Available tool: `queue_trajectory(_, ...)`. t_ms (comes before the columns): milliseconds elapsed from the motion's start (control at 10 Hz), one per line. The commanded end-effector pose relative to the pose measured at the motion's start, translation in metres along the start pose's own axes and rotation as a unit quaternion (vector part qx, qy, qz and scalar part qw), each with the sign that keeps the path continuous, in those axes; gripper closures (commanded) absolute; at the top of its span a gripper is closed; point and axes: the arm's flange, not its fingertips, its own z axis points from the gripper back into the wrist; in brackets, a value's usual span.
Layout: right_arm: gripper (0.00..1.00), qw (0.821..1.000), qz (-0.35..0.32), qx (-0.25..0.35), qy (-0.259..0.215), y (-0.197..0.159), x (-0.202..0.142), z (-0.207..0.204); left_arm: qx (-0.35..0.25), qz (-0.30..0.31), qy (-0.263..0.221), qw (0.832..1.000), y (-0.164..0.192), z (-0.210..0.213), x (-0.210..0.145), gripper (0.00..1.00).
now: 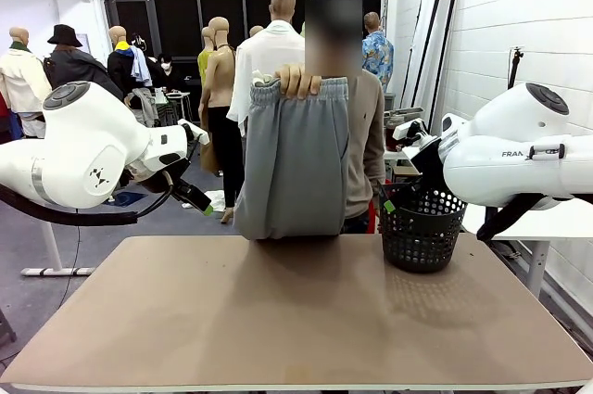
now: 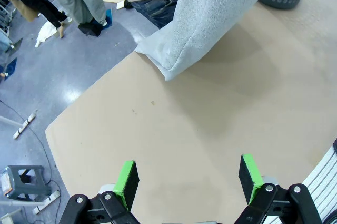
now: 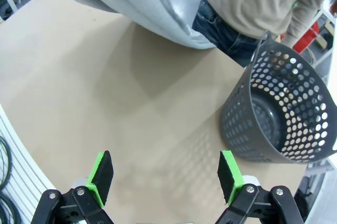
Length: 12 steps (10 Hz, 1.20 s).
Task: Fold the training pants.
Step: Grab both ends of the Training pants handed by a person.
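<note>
The person at the far side holds the light grey training pants (image 1: 295,164) up by the gathered waistband, one hand (image 1: 298,82) on top; the lower end hangs doubled just at the table's far edge. The pants' lower corner (image 2: 181,50) rests at the table edge in the left wrist view, and hangs over the table (image 3: 142,2) in the right wrist view. My left gripper (image 2: 187,179) is open above bare table, well short of the pants. My right gripper (image 3: 166,174) is open too, above the table beside the basket. Both arms stay back at the sides.
A black mesh basket (image 1: 422,227) stands at the table's far right, open and tilted in the right wrist view (image 3: 279,113). The brown table (image 1: 296,320) stretches wide in front of the pants. The person's legs stand close behind the far edge.
</note>
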Motion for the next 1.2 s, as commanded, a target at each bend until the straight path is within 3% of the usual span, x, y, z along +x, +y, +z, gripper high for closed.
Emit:
queue_trajectory(0,0.00,1.000,0.000,0.002,0.000,0.0000,-0.0001,-0.0002,-0.001,0.001,0.000,1.000,0.0003,0.0009,-0.0002,0.00)
queue_trajectory(1100,0.00,1.000,0.000,0.002,0.000,0.0000,-0.0001,-0.0002,-0.001,0.001,0.000,1.000,0.0003,0.0009,-0.0002,0.00)
